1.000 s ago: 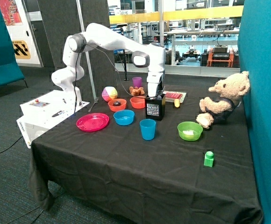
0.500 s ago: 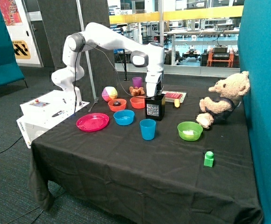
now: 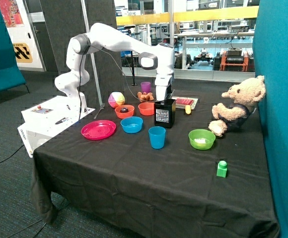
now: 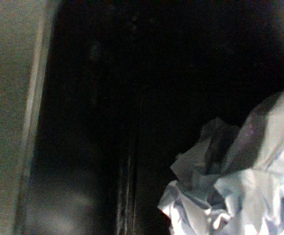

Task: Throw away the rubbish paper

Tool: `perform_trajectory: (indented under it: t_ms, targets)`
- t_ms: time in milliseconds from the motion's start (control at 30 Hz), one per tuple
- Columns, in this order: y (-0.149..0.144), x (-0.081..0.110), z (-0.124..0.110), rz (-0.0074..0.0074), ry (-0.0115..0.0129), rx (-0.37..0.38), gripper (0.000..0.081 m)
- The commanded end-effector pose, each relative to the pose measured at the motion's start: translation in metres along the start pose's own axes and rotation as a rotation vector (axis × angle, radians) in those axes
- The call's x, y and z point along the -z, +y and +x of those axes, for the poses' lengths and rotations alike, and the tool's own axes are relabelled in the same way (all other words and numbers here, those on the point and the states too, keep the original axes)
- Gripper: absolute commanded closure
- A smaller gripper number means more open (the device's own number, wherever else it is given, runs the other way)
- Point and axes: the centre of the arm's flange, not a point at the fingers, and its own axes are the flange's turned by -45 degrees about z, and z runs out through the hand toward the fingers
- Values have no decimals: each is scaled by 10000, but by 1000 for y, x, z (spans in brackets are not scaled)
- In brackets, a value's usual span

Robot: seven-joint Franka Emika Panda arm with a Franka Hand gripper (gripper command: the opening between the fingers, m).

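A small black bin stands in the middle of the black table. My gripper hangs straight down right over its open top. The wrist view looks into the bin's dark inside, where a crumpled white paper wad lies against one wall. Another small white wad lies in the green bowl, between the bin and the teddy bear.
Around the bin stand a blue cup, a blue bowl, a pink plate, two orange bowls, a purple cup and a coloured ball. A teddy bear sits by the teal wall. A green block lies near the front.
My gripper has risen a little, but its fingers are still in the bin's mouth. Nothing else on the table has moved.
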Motion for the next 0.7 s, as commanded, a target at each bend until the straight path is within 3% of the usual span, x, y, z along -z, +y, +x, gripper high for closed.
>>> perform_trajectory:
  t_ms: [0,67,167,667]
  targets:
    - [-8,5,1,-1,2,62,705]
    - [-9,6,0,-1,2,52,768]
    - [-8,6,-1,-1,2,23,799]
    - [6,-4,-20,-1,2,-307,808]
